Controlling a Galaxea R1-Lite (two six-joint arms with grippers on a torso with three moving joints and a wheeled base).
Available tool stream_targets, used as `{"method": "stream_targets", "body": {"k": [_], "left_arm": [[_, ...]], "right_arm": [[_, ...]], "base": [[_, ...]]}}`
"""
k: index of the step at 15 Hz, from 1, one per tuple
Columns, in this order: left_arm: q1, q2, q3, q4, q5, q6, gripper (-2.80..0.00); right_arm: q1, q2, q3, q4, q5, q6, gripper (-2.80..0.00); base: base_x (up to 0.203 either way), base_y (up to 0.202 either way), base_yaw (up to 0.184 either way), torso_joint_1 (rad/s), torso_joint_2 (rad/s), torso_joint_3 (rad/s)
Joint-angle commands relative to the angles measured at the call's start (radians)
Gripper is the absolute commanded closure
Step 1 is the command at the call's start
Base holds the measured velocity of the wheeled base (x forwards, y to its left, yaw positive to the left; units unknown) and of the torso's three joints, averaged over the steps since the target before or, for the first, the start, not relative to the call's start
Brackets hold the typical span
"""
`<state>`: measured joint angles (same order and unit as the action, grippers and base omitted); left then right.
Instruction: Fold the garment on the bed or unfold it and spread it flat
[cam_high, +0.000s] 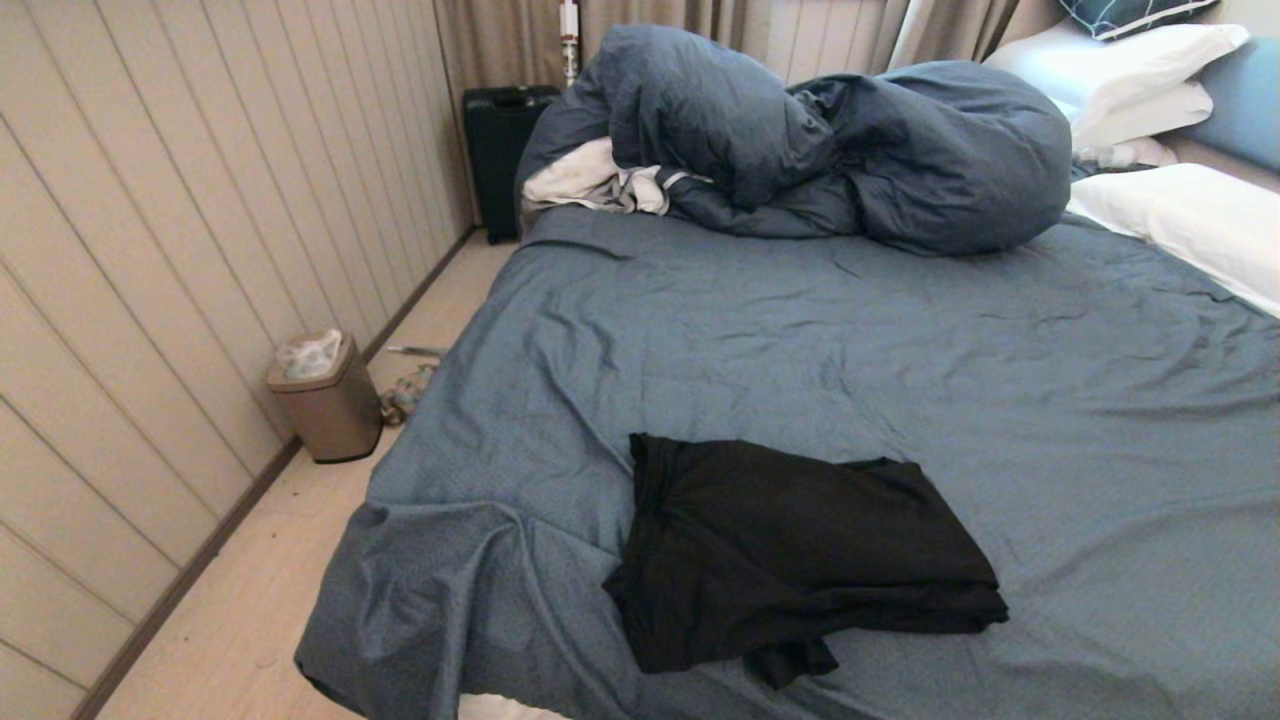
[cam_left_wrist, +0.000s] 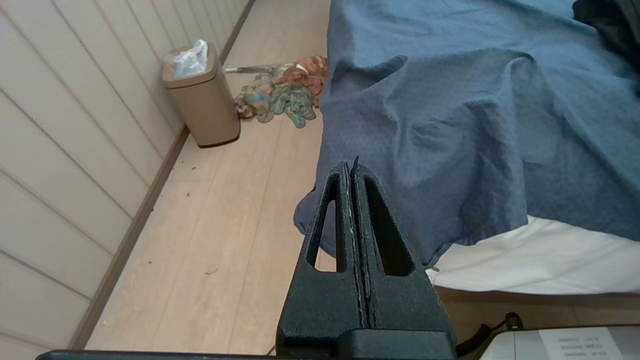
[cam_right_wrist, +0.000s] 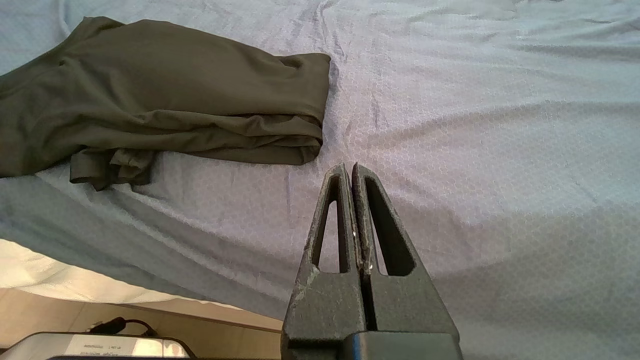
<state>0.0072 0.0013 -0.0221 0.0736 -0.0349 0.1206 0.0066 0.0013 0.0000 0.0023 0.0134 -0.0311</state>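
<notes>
The black T-shirt (cam_high: 800, 555) lies folded into a rough rectangle on the bed's slate-blue sheet (cam_high: 850, 330), near the front edge; its print is hidden. A loose bit of fabric sticks out at its near side. The right wrist view shows the T-shirt (cam_right_wrist: 165, 105) a short way ahead of my right gripper (cam_right_wrist: 349, 167), which is shut and empty above the sheet. My left gripper (cam_left_wrist: 350, 167) is shut and empty too, hanging off the bed's front left corner beside the draped sheet (cam_left_wrist: 450, 125). Neither gripper shows in the head view.
A bulky dark-blue duvet (cam_high: 820, 140) with a white cloth (cam_high: 590, 180) is heaped at the bed's far side, white pillows (cam_high: 1170, 210) at the right. On the floor to the left stand a tan bin (cam_high: 325, 400), a multicoloured rag (cam_left_wrist: 280, 95) and a black suitcase (cam_high: 500, 150).
</notes>
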Motion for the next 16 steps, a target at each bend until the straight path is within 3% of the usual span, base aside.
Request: {"method": "stream_targets", "body": {"k": [1,4,7,11,13,16], "left_arm": [[0.0,0.004,0.001,0.002,0.003,-0.005,0.0],[-0.001,0.003,0.002,-0.002,0.008,-0.024,0.0],[-0.001,0.003,0.005,-0.024,0.042,-0.123,0.0],[0.0,0.003,0.01,-0.029,0.044,-0.118,0.0],[0.0,0.004,0.021,-0.058,0.025,-0.051,0.0],[-0.001,0.004,0.022,-0.06,0.02,-0.043,0.0]], "right_arm": [[0.001,0.003,0.0,0.002,0.0,0.0,0.0],[0.001,0.003,0.0,0.002,-0.014,0.013,0.0],[0.001,0.003,0.0,0.001,-0.015,0.02,0.0],[0.001,0.003,0.0,0.001,-0.015,0.02,0.0],[0.002,0.003,0.0,0.001,-0.015,0.02,0.0],[0.001,0.003,0.0,0.001,-0.015,0.02,0.0]], "base": [[0.0,0.0,0.0,0.0,0.0,0.0],[0.0,0.0,0.0,0.0,0.0,0.0],[0.0,0.0,0.0,0.0,0.0,0.0],[0.0,0.0,0.0,0.0,0.0,0.0],[0.0,0.0,0.0,0.0,0.0,0.0],[0.0,0.0,0.0,0.0,0.0,0.0]]}}
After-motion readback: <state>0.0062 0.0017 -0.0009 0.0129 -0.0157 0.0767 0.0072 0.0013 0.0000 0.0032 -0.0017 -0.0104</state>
